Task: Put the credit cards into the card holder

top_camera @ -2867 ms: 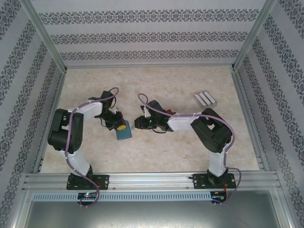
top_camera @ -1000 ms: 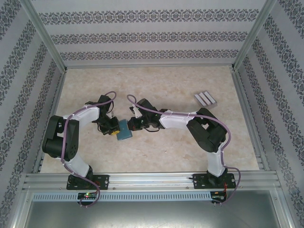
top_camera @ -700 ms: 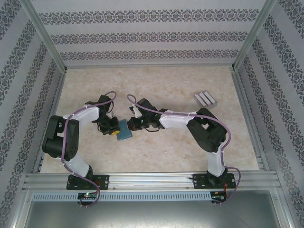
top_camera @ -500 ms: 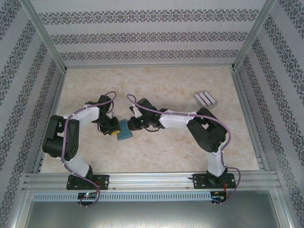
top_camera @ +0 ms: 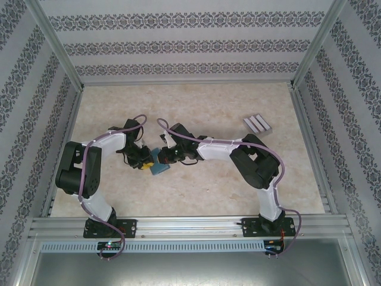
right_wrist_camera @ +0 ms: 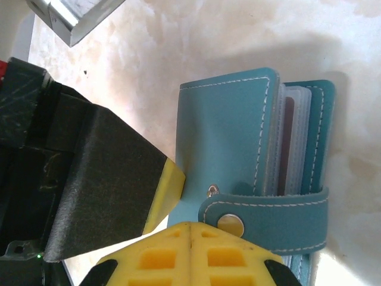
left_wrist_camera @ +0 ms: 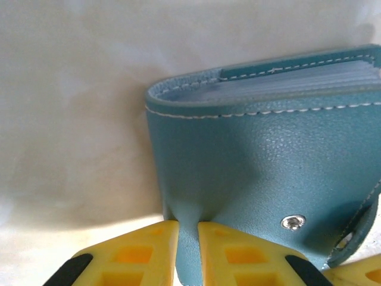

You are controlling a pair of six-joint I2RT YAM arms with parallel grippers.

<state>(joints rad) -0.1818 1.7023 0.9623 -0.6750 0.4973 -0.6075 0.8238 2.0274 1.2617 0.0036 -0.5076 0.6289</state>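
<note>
Teal leather between yellow tips [left_wrist_camera: 131, 256]: pinching the holder [left_wrist_camera: 262, 161] by its spine fold in the left jaws, down on the counter [top_camera: 208, 101] between the arms. Holding the right jaws clenched on nothing, right at the tab [right_wrist_camera: 268, 217], just off the stud [right_wrist_camera: 211, 190]. Showing one red card [right_wrist_camera: 290, 137] sleeved inside. Risking a missed snap by pressing off-centre; risking a slide or tip of the holder by losing that thin fold.
</note>
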